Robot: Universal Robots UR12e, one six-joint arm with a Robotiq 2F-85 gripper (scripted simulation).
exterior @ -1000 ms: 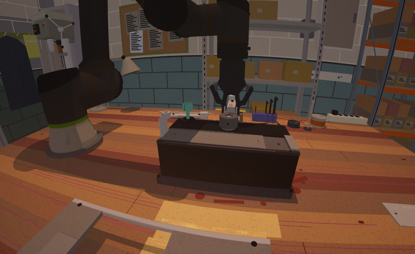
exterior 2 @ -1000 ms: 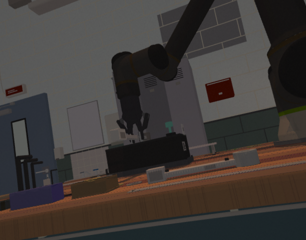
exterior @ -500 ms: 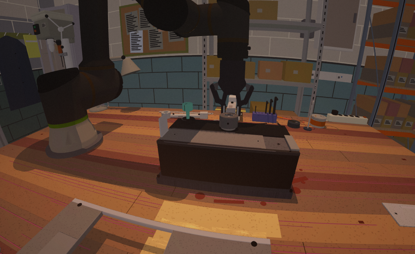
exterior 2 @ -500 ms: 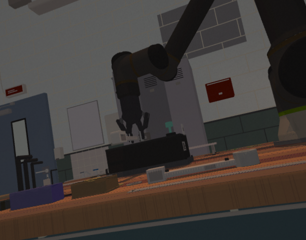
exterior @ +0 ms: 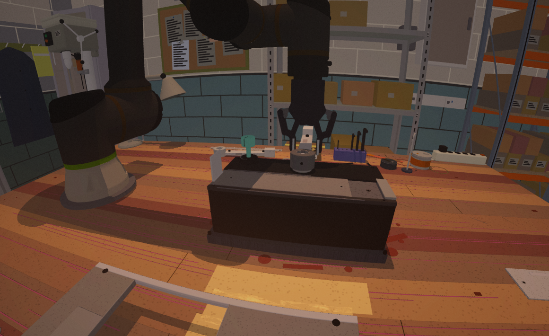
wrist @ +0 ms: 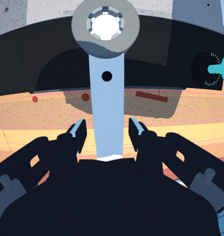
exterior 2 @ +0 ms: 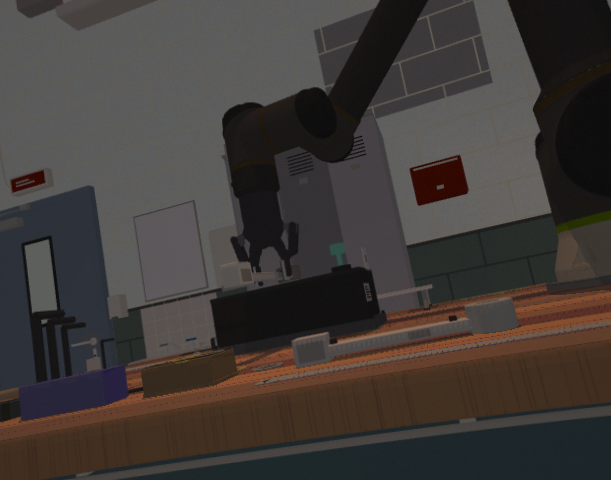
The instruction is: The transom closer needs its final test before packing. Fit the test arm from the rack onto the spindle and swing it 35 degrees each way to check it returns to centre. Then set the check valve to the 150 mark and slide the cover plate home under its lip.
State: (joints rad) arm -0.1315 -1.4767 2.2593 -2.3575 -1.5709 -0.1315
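Observation:
The spindle is hidden under the grey round hub [exterior: 302,160] of the test arm [wrist: 107,108], which sits on top of the black closer body [exterior: 301,204]. The arm's pale bar reaches out behind the body, over the bench. My gripper [wrist: 106,130] hangs over the bar's outer part and is open, holding nothing [exterior: 307,144] [exterior 2: 268,268]. The teal check valve knob [exterior: 249,144] [wrist: 219,68] stands at the body's left end inside a ring of white marks. The grey cover plate [exterior: 299,184] lies along the top front of the body, with a pale lip [exterior: 385,188] at the right end.
The robot base [exterior: 95,167] stands left of the closer. A grey rack [exterior: 243,152] sits behind the valve. A purple tool holder [exterior: 349,154], a black puck [exterior: 389,164], a wire spool [exterior: 420,159] and a power strip [exterior: 460,156] lie behind right. Grey plates [exterior: 543,284] lie near the front.

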